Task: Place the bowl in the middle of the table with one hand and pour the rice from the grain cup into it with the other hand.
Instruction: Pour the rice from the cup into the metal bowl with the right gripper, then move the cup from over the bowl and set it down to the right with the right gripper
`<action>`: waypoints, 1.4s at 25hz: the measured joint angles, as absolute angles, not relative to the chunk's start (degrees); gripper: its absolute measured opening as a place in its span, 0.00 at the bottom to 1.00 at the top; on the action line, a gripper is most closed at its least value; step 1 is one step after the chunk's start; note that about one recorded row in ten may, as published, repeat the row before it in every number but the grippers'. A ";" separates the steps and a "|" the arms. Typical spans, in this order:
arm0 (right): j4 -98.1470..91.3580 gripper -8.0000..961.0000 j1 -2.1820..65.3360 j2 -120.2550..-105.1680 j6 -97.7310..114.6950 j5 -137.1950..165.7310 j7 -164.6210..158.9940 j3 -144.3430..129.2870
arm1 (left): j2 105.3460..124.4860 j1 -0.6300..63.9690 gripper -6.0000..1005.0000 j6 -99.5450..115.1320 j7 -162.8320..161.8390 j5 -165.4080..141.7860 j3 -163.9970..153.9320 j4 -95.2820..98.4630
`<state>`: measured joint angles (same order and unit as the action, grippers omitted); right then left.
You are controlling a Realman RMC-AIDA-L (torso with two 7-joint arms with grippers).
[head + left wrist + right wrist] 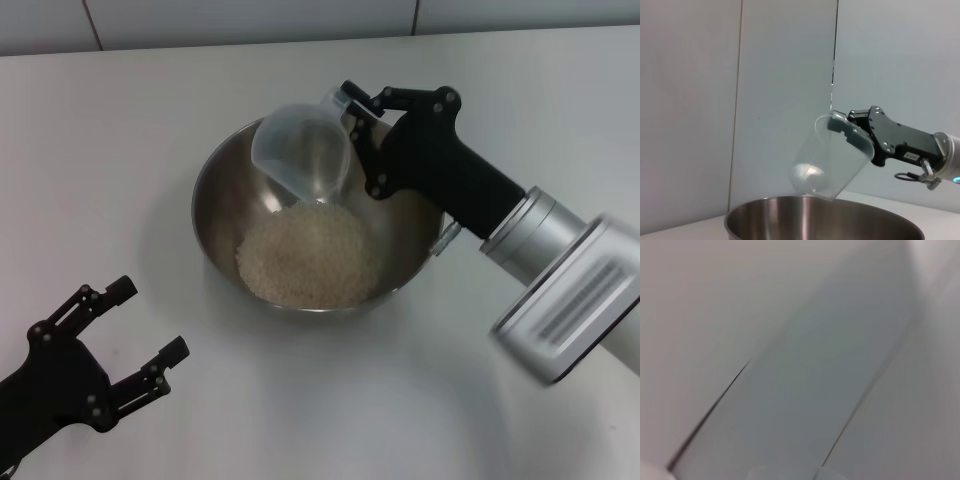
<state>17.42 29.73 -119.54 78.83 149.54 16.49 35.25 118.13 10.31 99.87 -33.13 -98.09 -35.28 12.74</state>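
The steel bowl [220, 190] stands in the middle of the white table [120, 140], with a pale heap of rice [308, 252] in its bottom. My right gripper [352, 120] is shut on the clear grain cup [300, 150], holding it tipped mouth-down over the bowl; the cup looks empty. The left wrist view shows the tilted cup [827, 160] above the bowl's rim [790, 207], held by the right gripper [847, 125]. My left gripper [135, 330] is open and empty at the table's front left, away from the bowl.
A tiled wall [250, 20] runs behind the table's far edge. The right wrist view shows only blurred wall panels [790, 365].
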 joint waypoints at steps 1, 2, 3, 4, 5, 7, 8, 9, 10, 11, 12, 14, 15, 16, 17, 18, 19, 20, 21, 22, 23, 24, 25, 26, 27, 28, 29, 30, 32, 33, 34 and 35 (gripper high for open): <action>17.42 0.02 29.73 -119.54 78.83 149.54 16.49 35.25 | 118.12 10.32 0.87 99.88 -33.13 -98.09 -35.33 12.74; 17.41 0.02 29.73 -119.55 78.64 149.15 11.24 35.68 | 118.13 10.40 0.87 99.91 -33.13 -98.09 -35.40 12.74; 17.42 0.02 29.73 -119.58 78.41 148.52 7.02 35.99 | 118.13 10.40 0.87 99.91 -33.13 -98.09 -35.40 12.74; 17.42 0.02 29.75 -119.60 78.16 147.68 2.35 36.28 | 118.13 10.42 0.87 99.92 -33.08 -98.09 -35.43 12.75; 17.24 0.02 29.84 -119.59 77.29 145.89 -6.14 36.36 | 118.13 10.45 0.87 99.97 -32.97 -98.09 -35.51 12.74; 17.03 0.02 29.90 -119.54 76.59 145.15 -10.22 36.36 | 118.13 10.45 0.87 100.06 -32.93 -98.09 -35.54 12.74; 16.83 0.02 29.96 -119.50 75.64 144.75 -13.91 36.36 | 118.13 10.46 0.87 100.14 -32.92 -98.09 -35.54 12.74; 16.65 0.02 30.01 -119.49 74.73 144.60 -16.51 36.29 | 118.13 10.45 0.87 100.22 -32.92 -98.08 -35.50 12.75; 16.49 0.02 30.04 -119.49 73.20 144.64 -18.66 35.95 | 118.13 10.46 0.87 100.25 -32.91 -98.08 -35.46 12.75; 16.49 0.02 30.04 -119.49 73.20 144.64 -18.66 35.95 | 118.13 10.46 0.87 100.28 -32.91 -98.06 -35.44 12.74; 16.51 0.02 29.96 -119.49 72.69 144.76 -18.87 35.78 | 118.13 10.46 0.87 100.28 -32.90 -98.05 -35.45 12.75; 16.64 0.02 29.76 -119.54 72.46 144.94 -18.86 35.56 | 118.13 10.46 0.87 100.30 -32.90 -98.01 -35.48 12.75; 16.64 0.02 29.67 -119.56 72.46 145.00 -18.86 35.50 | 118.12 10.46 0.87 100.32 -32.91 -97.99 -35.48 12.74; 16.64 0.02 29.67 -119.56 72.46 145.00 -18.86 35.50 | 118.11 10.46 0.87 100.33 -32.92 -97.96 -35.48 12.74; 16.60 0.02 29.65 -119.56 72.49 145.01 -18.86 35.48 | 118.08 10.48 0.87 100.35 -32.92 -97.93 -35.46 12.75; 16.54 0.02 29.64 -119.56 72.57 145.01 -18.85 35.51 | 118.07 10.50 0.87 100.37 -32.93 -97.93 -35.46 12.75; 16.51 0.02 29.63 -119.56 72.68 145.01 -18.65 35.60 | 118.07 10.52 0.87 100.39 -32.94 -97.92 -35.44 12.74; 16.50 0.02 29.48 -119.56 72.89 144.86 -17.50 36.11 | 118.06 10.54 0.87 100.43 -32.96 -97.91 -35.41 12.75; 16.50 0.02 29.48 -119.56 72.89 144.86 -17.50 36.11 | 118.06 10.56 0.87 100.46 -32.99 -97.91 -35.38 12.75; 16.50 0.02 29.31 -119.56 72.93 144.77 -16.78 36.58 | 118.06 10.59 0.87 100.47 -33.02 -97.90 -35.38 12.74; 16.50 0.02 29.04 -119.56 72.94 144.68 -15.96 37.33 | 118.05 10.60 0.87 100.50 -33.06 -97.88 -35.37 12.75; 16.50 0.02 28.63 -119.54 72.96 144.65 -15.33 38.48 | 118.04 10.63 0.87 100.55 -33.09 -97.85 -35.36 12.75; 16.41 0.02 27.53 -119.42 72.98 144.60 -14.31 41.46 | 118.04 10.63 0.87 100.59 -33.10 -97.83 -35.35 12.75; 16.41 0.02 27.53 -119.42 72.98 144.60 -14.31 41.46 | 118.03 10.64 0.87 100.67 -33.10 -97.81 -35.35 12.75; 16.28 0.02 27.02 -119.35 73.07 144.60 -13.94 42.98 | 118.04 10.63 0.87 100.70 -33.11 -97.81 -35.34 12.75; 16.01 0.02 26.36 -119.25 73.26 144.58 -13.54 44.96 | 118.03 10.63 0.87 100.75 -33.12 -97.81 -35.33 12.74; 15.50 0.02 25.85 -119.20 73.62 144.57 -13.27 46.65 | 118.04 10.59 0.87 100.78 -33.13 -97.79 -35.31 12.76; 14.93 0.02 25.48 -119.18 74.05 144.56 -13.11 47.96 | 118.04 10.53 0.87 100.81 -33.13 -97.77 -35.28 12.78; 13.39 0.02 24.97 -119.18 74.79 144.55 -12.97 50.53 | 118.03 10.42 0.87 100.97 -33.13 -97.72 -35.19 12.82; 12.55 0.02 24.86 -119.18 74.99 144.54 -12.97 51.74 | 118.03 10.41 0.87 101.03 -33.13 -97.71 -35.18 12.83; 11.61 0.02 24.82 -119.18 74.99 144.53 -12.97 52.82 | 118.03 10.40 0.87 101.05 -33.14 -97.71 -35.15 12.83; 10.89 0.02 24.85 -119.18 74.89 144.53 -12.97 53.58 | 118.03 10.40 0.87 101.08 -33.14 -97.73 -35.15 12.85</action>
<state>10.89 24.85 -119.18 74.89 144.53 -12.97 53.58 118.03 10.40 101.08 -33.14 -97.73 -35.15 12.85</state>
